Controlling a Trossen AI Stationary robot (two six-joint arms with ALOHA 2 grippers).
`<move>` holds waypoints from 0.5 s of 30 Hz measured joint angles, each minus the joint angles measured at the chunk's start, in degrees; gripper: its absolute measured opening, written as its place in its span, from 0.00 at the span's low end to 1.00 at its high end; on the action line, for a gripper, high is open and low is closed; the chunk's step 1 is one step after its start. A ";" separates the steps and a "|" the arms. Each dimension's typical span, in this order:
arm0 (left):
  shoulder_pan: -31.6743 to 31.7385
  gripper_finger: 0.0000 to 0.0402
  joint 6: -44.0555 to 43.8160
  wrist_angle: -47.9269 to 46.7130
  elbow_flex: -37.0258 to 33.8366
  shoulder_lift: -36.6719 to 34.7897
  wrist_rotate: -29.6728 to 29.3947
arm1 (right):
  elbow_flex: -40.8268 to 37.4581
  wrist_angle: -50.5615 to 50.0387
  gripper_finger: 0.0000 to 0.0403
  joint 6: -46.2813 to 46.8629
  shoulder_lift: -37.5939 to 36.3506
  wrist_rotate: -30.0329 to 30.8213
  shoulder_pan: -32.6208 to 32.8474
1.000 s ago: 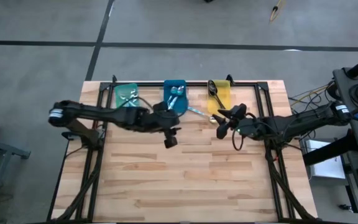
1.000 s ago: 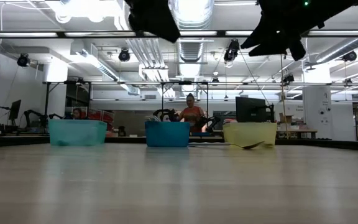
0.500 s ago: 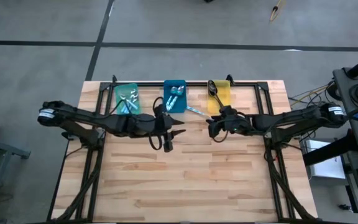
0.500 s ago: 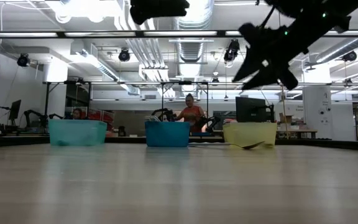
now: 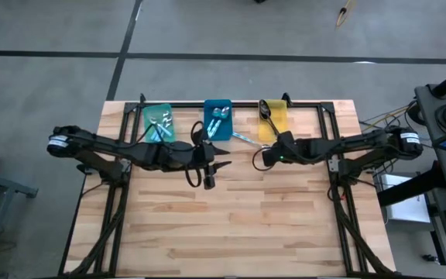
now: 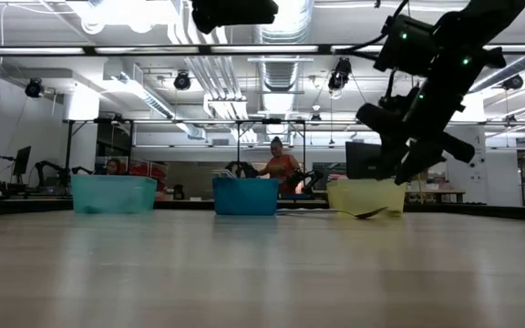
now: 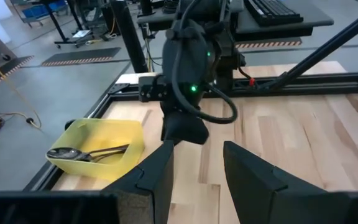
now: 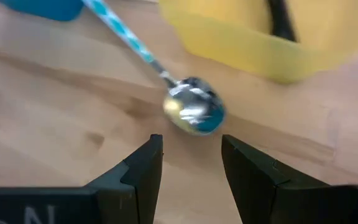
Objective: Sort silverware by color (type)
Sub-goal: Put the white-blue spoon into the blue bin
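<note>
Silverware sits mostly in bins on the desk (image 5: 238, 225); one blue-handled spoon (image 8: 191, 112) lies loose beside the yellow bin (image 5: 273, 118). Right end effector (image 8: 188, 165) hovers above it, fingers apart and empty. It should straddle the neck squarely before closing. Left end effector (image 7: 197, 171) waits parted.

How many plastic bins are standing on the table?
3, in a row along the far edge: teal bin on the left, blue bin in the middle, yellow bin on the right.

bins: teal (image 6: 114, 194), blue (image 6: 245, 196), yellow (image 6: 365, 196) | right gripper (image 6: 406, 164) above loose spoon
</note>
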 joint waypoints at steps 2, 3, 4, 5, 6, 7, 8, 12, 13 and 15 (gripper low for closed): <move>0.00 0.30 0.08 -0.59 0.00 0.00 0.00 | -0.02 -0.57 0.38 0.56 0.28 0.42 -0.67; 0.00 0.30 0.09 -0.73 -0.01 0.00 -0.02 | -0.05 -0.59 0.38 0.59 0.40 0.46 -1.04; 0.00 0.30 0.09 -0.68 -0.02 0.00 -0.02 | -0.11 -0.63 0.38 0.61 0.62 0.47 -1.26; 0.00 0.30 0.09 -0.67 -0.02 0.00 -0.02 | -0.13 -0.41 0.38 0.77 1.03 0.52 -1.39; 0.00 0.30 0.09 -0.67 -0.05 0.00 -0.02 | -0.12 -0.01 0.38 0.99 1.48 0.71 -1.44; 0.00 0.30 0.11 -0.70 -0.07 0.00 0.00 | -0.11 0.00 0.38 1.08 2.04 0.97 -1.46; 0.00 0.30 0.15 -0.70 -0.11 0.00 -0.02 | -0.13 -0.15 0.38 1.16 2.64 1.30 -1.46; -0.25 0.30 0.17 -0.96 -1.08 0.00 0.00 | -0.13 0.80 0.38 2.44 5.50 1.79 -1.46; -0.33 0.30 0.17 -1.01 -1.49 0.00 0.00 | -0.13 1.61 0.38 2.56 6.26 1.79 -1.46; -0.39 0.30 0.12 -1.07 -2.26 0.00 0.02 | -0.13 2.54 0.38 2.63 7.54 1.78 -1.46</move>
